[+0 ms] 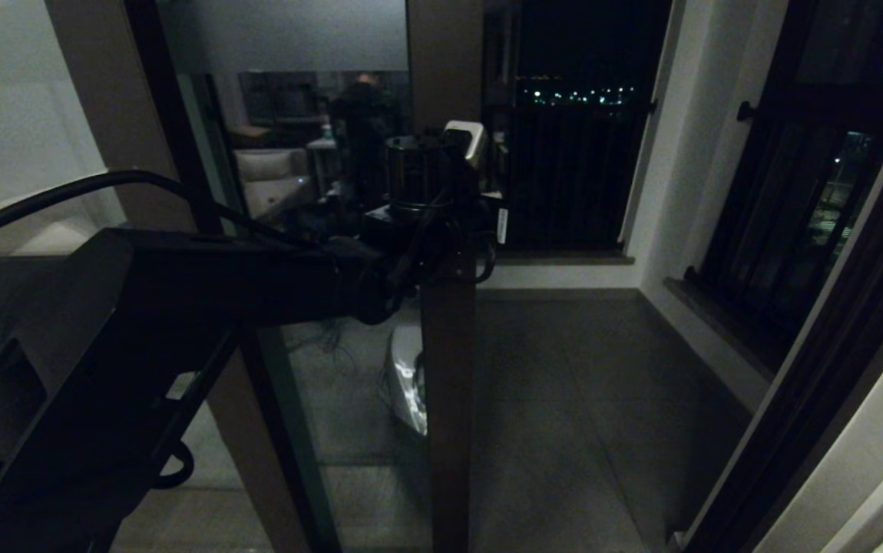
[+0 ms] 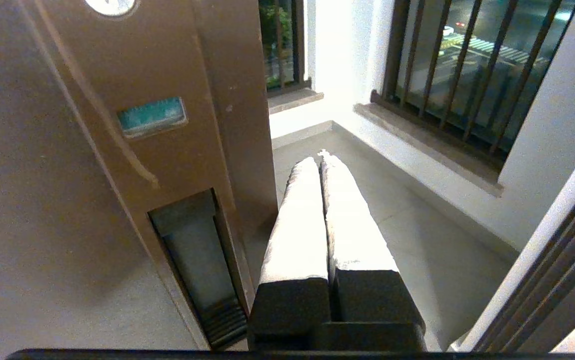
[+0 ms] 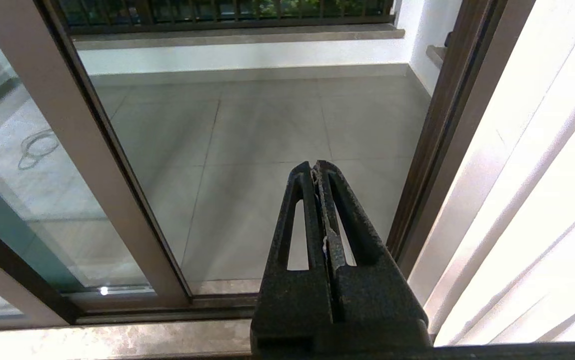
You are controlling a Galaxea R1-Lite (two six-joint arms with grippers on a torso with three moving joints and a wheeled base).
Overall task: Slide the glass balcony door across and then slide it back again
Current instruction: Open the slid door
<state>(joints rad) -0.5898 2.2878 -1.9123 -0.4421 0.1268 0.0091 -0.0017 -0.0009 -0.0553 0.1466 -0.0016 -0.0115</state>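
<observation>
The glass balcony door (image 1: 349, 361) stands partly slid across, with its frosted band (image 1: 280, 34) at the top and its dark brown stile (image 1: 449, 369) near mid view. My left arm (image 1: 180, 299) reaches to that stile at handle height. In the left wrist view my left gripper (image 2: 319, 159) is shut and empty. Its fingers (image 2: 292, 225) lie along the stile's free edge (image 2: 240, 150), just beside the recessed handle (image 2: 192, 250); whether they touch is unclear. My right gripper (image 3: 315, 167) is shut and empty, low over the threshold, and is out of the head view.
Right of the stile the doorway opens onto the tiled balcony floor (image 1: 580, 399). The dark door jamb (image 1: 818, 369) bounds it on the right. A black-barred window (image 1: 795, 192) lines the balcony's right wall. The sill track (image 3: 167, 305) runs below my right gripper. A cable coil (image 3: 37, 147) lies behind the glass.
</observation>
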